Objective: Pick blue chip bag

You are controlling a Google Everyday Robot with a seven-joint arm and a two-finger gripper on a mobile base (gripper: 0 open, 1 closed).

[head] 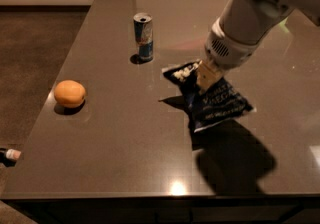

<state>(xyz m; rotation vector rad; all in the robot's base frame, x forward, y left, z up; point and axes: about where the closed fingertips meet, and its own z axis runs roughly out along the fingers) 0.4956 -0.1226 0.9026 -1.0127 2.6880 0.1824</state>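
The blue chip bag [216, 102], dark navy foil with white lettering, hangs tilted above the dark table [125, 143] right of centre, and its shadow lies on the table below it. My gripper [204, 77] comes down from the upper right on the white arm [260, 13] and is shut on the bag's upper left part. The bag's top left corner sticks out past the gripper.
A slim blue-and-silver drink can [143, 36] stands upright at the back, left of the bag. A round orange fruit [69, 93] lies near the table's left edge. A small object [8, 155] lies on the floor at the far left.
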